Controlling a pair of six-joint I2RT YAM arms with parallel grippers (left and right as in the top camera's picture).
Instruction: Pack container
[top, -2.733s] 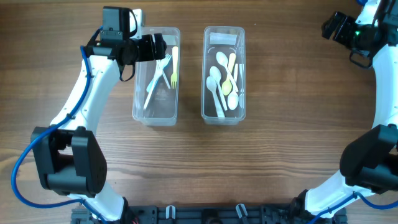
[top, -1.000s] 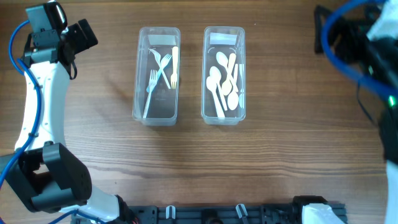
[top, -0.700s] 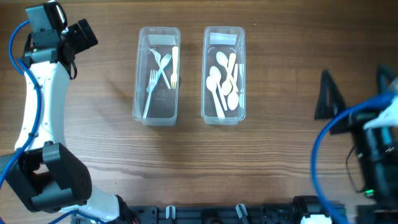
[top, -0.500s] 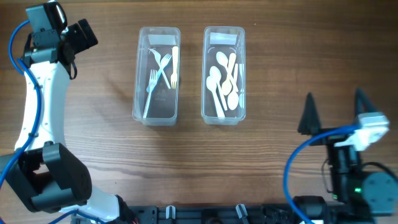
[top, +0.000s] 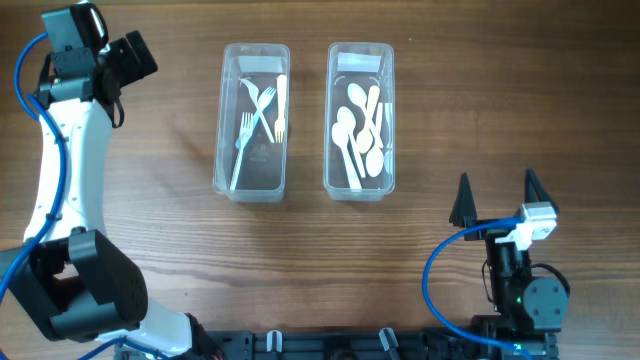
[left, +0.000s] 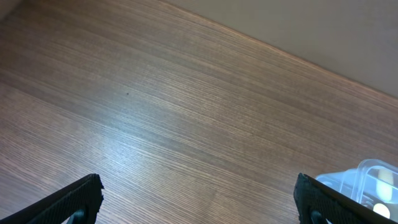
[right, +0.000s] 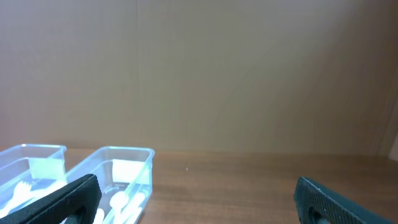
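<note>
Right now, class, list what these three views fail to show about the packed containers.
Overhead: spoons overlap, so their exact count is unclear.
Left wrist: only a container corner shows; the frame edge cuts the rest.
Right wrist: lower edge cuts off both containers, hiding most contents.

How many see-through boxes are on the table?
2. The fork box is on the left, and the spoon box is to its right, not touching it. No others seem hidden.

The counter (top: 300, 250) is warm brown with fine straight wood grain. The left container (top: 262, 178) and right container (top: 329, 150) are clear. The forks (top: 243, 140) are translucent white, with one pale yellow fork (top: 281, 105). The spoons (top: 345, 125) are white, with one yellow-green spoon (top: 366, 138).
</note>
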